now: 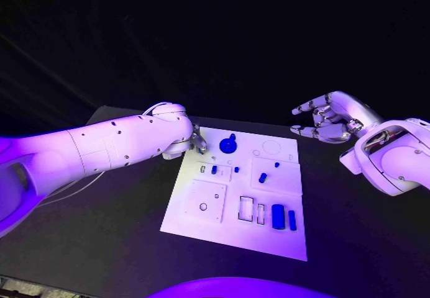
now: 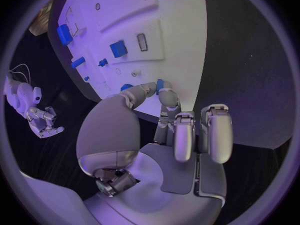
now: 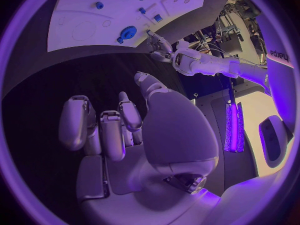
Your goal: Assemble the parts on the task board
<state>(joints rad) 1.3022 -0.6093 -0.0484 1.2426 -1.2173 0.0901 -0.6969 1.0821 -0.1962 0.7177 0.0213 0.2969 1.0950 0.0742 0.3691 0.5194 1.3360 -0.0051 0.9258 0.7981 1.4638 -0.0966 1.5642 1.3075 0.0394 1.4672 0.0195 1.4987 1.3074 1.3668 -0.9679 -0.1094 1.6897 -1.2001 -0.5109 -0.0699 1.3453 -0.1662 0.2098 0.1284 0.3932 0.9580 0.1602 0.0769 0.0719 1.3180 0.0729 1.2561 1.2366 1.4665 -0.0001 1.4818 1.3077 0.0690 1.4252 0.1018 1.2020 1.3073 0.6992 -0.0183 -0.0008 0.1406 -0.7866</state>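
— Two hands are showing. Where is each one sitting relative to the white rectangular task board (image 1: 235, 200)?

— The left hand (image 1: 191, 145) is hanging at the board's far left corner, right over its edge. In the left wrist view, a fingertip (image 2: 161, 86) is reaching just onto the white surface, with what looks like a small blue piece at its tip; I cannot tell whether the hand is actually gripping it. The other fingers are curling loosely above the dark table.

— And the right hand (image 1: 328, 118)?

— It is floating well apart from the board, off beyond its far right corner, fingers spread and half bent, holding nothing.

— Where are the parts lying?

— The round blue knob-shaped part (image 1: 228, 145) is sitting near the far edge, just beside the left hand. A small blue peg (image 1: 263, 177) is lying tilted around the board's middle. The long blue block (image 1: 279, 215) and the thin blue bar (image 1: 292, 220) are lying side by side near the near right edge, beside two empty rectangular slots (image 1: 245, 208).

— How much room is there around the board?

— The black table (image 1: 107, 242) is running open along the board's left, near and right sides.
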